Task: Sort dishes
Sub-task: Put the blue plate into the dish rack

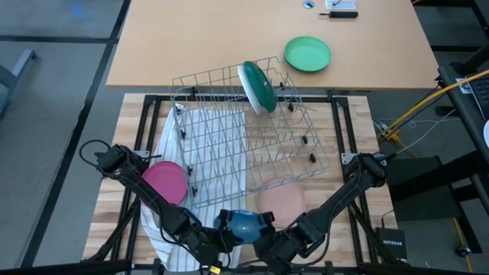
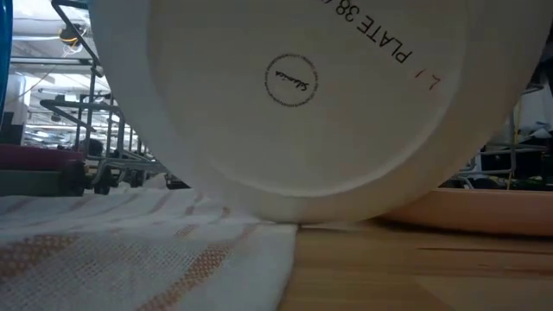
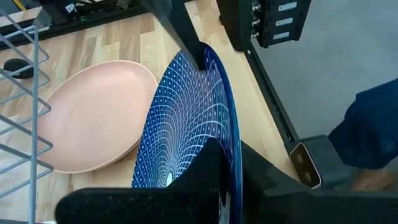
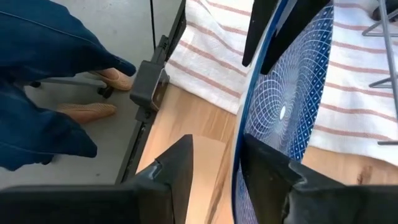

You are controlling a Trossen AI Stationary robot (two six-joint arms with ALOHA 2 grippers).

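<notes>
Now upright beside the pink plate [image 1: 280, 200], near the rack [image 1: 252, 137]: blue plate [image 1: 244, 224], pinched on edge by left gripper [image 1: 223, 222]; right gripper [image 1: 262, 225] spread apart astride its rim.

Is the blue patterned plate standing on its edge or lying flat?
On edge: the blue patterned plate stands upright, left gripper shut on its rim, beside the flat pale pink plate.

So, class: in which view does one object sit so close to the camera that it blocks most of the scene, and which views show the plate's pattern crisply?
Low view: the white underside of a plate fills most of the frame, its printed lettering cut off at the edge; the room shows only at the sides. Left wrist and right wrist views: the blue plate shows its fine white pattern sharply.
</notes>
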